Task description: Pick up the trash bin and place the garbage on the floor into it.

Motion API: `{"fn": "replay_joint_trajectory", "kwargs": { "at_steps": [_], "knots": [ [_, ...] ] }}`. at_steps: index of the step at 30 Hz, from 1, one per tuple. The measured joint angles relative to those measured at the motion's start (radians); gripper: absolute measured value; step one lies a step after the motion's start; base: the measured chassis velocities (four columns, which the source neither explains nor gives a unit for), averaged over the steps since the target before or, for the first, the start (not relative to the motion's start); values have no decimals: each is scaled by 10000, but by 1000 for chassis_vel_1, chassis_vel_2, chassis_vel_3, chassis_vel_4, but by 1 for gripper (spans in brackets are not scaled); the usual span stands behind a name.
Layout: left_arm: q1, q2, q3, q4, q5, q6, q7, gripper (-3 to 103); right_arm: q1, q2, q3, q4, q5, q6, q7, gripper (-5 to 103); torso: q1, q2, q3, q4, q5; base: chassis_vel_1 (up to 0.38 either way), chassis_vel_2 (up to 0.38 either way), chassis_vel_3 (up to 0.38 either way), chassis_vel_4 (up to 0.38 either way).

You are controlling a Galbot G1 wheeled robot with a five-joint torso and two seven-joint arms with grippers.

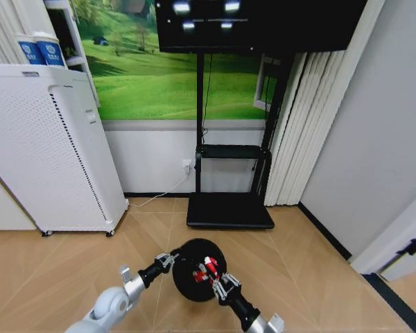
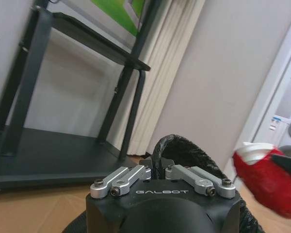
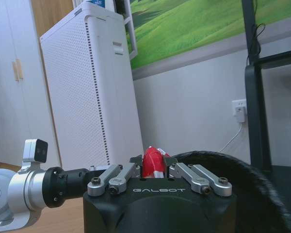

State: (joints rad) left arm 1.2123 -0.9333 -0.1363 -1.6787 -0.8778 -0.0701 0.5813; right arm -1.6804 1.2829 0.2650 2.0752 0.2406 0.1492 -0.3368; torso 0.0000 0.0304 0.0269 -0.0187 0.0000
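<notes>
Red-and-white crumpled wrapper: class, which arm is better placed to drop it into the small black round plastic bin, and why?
The right arm, probably. Its end effector is shut on the red-and-white crumpled wrapper over the small black round plastic bin, while the left end effector grips the bin's rim.

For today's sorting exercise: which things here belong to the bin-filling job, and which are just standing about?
Belongs to the job:
trash bin, gripped at its rim by the left gripper
red-and-white wrapper, held over the bin by the right gripper
floor

Just standing about:
white cabinet
black stand
paper cups
</notes>
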Motion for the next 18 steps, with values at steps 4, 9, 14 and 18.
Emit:
{"fn": "replay_joint_trajectory", "kwargs": {
  "at_steps": [4,9,14,18],
  "knots": [
    [389,-84,70,-131,200,-81,47,7,346,18,-337,-484,-132,7,2,21,0,-1,0,4,1,0,0,0,0],
    [560,-114,-155,-230,225,-116,22,7,560,43,-361,-871,-161,-22,225,31,0,0,0,0,-1,0,0,0,0],
    [516,-160,-224,-249,92,-111,-124,7,574,70,-336,-941,-143,-27,437,47,0,-1,0,0,-1,0,0,0,0],
    [605,-472,-493,-247,-11,-101,-449,7,615,174,-204,-973,-219,65,775,63,0,0,0,-1,0,0,0,0,0]
  ]
}}
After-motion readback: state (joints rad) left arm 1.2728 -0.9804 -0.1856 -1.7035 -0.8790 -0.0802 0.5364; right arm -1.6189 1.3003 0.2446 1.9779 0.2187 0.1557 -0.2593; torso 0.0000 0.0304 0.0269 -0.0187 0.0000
